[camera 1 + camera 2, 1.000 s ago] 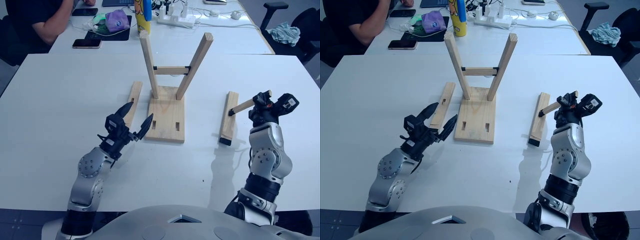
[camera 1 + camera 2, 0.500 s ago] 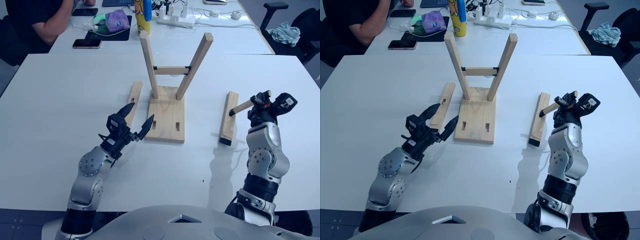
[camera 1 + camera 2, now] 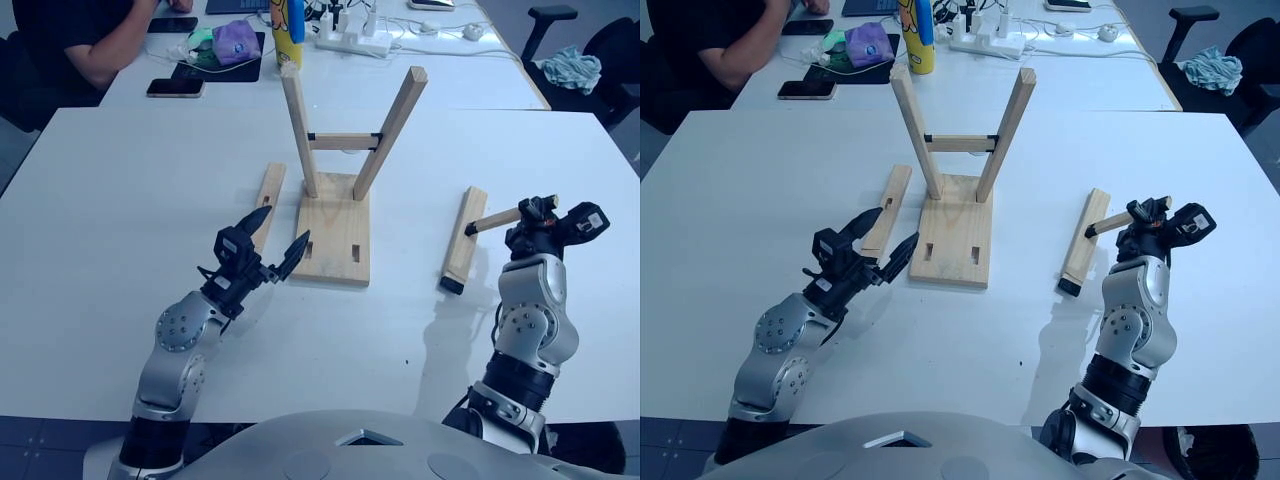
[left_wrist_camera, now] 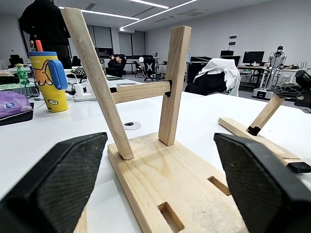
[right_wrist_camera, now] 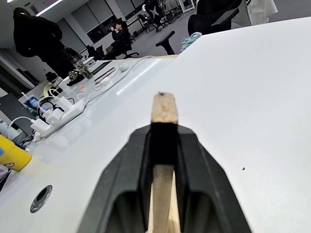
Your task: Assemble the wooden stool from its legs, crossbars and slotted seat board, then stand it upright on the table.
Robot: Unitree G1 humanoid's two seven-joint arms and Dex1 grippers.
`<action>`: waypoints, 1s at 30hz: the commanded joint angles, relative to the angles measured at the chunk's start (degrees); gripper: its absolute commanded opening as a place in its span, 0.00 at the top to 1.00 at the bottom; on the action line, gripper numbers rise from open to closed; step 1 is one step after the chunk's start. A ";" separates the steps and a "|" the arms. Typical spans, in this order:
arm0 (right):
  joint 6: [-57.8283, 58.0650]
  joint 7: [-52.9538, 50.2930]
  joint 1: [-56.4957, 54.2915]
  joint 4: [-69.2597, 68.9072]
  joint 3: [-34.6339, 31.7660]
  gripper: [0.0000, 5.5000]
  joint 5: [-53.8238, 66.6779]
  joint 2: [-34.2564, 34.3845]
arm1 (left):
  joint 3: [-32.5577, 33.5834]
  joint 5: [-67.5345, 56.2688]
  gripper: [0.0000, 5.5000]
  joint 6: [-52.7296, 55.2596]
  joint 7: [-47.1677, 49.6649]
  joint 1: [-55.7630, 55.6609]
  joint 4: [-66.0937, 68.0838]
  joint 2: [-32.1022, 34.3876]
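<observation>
White table [image 3: 120, 180], crossbar [image 3: 495, 218] between right fingers [image 5: 132, 165] (left fingers [image 4: 63, 179] apart)

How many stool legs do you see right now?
4. Two legs stand slotted in the seat board; one lies left of the board; one lies right of it, its crossbar in the right gripper.

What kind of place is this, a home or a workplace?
Probably an open-plan office or robotics lab: white work tables, a power strip with cables, an office chair, and monitors on desks behind.
</observation>
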 commanded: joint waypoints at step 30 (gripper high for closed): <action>-1.05 6.35 -1.32 1.22 8.32 0.92 -1.20 -2.01 | -0.50 1.44 0.26 -0.88 0.03 -1.15 0.98 -0.45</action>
